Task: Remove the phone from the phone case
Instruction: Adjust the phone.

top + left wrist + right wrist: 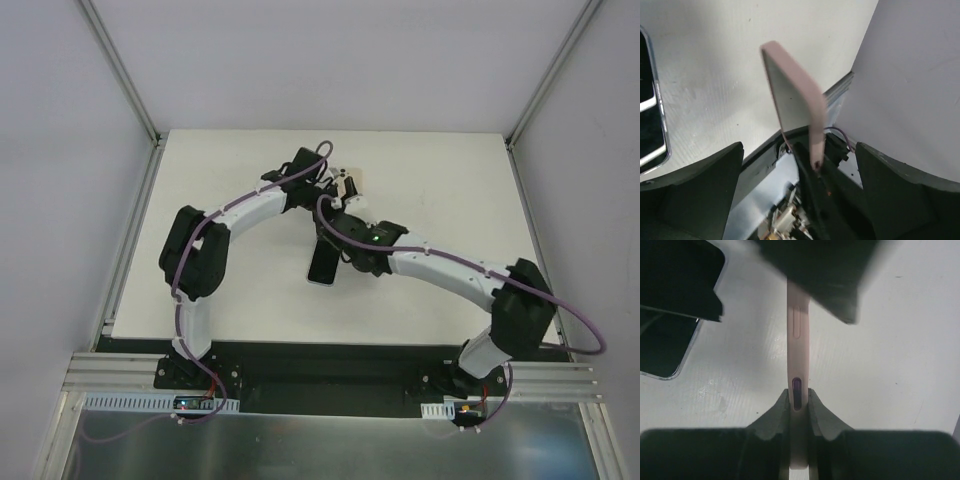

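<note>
The pale pink phone case [798,335] stands on edge above the table, empty as far as I can see. My right gripper [799,402] is shut on its lower end, one finger against each face. My left gripper [800,190] is open, its dark fingers [705,185] spread wide on either side of the phone case [795,100] without touching it. The black phone [322,265] lies flat on the white table, out of the case, near the right arm's wrist. It shows at the left edge of both wrist views [650,115] [665,345]. From above, both grippers meet at the phone case [347,184].
The white table [440,190] is bounded by grey walls and a metal frame post [125,80]. A purple cable [575,325] runs along each arm. The left gripper's dark body [820,270] fills the top of the right wrist view.
</note>
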